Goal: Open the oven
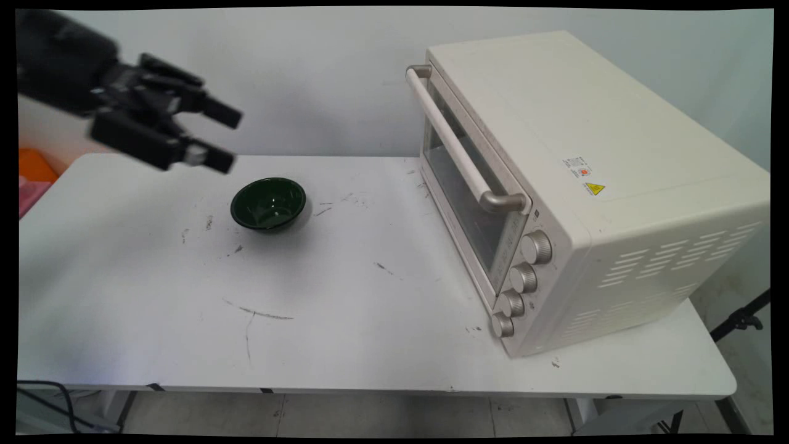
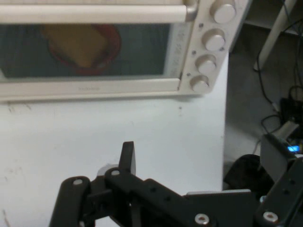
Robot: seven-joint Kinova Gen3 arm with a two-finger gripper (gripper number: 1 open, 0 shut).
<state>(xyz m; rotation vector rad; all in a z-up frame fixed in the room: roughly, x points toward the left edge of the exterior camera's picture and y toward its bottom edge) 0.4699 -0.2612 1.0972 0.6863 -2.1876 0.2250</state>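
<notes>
My black gripper hangs open in the air above the table's back left, with nothing between its fingers. It points right, toward the oven. Just below and to its right an empty dark green bowl stands on the white table. A cream toaster oven fills the right side, its glass door shut under a long handle. In the hand view one finger rises over the table. Beyond it, through the oven's glass door, a red dish with something yellow shows inside.
Several knobs run down the oven's front right. Orange and pink things lie off the table's left edge. A black stand leg is on the floor at the right, and cables lie under the near left corner.
</notes>
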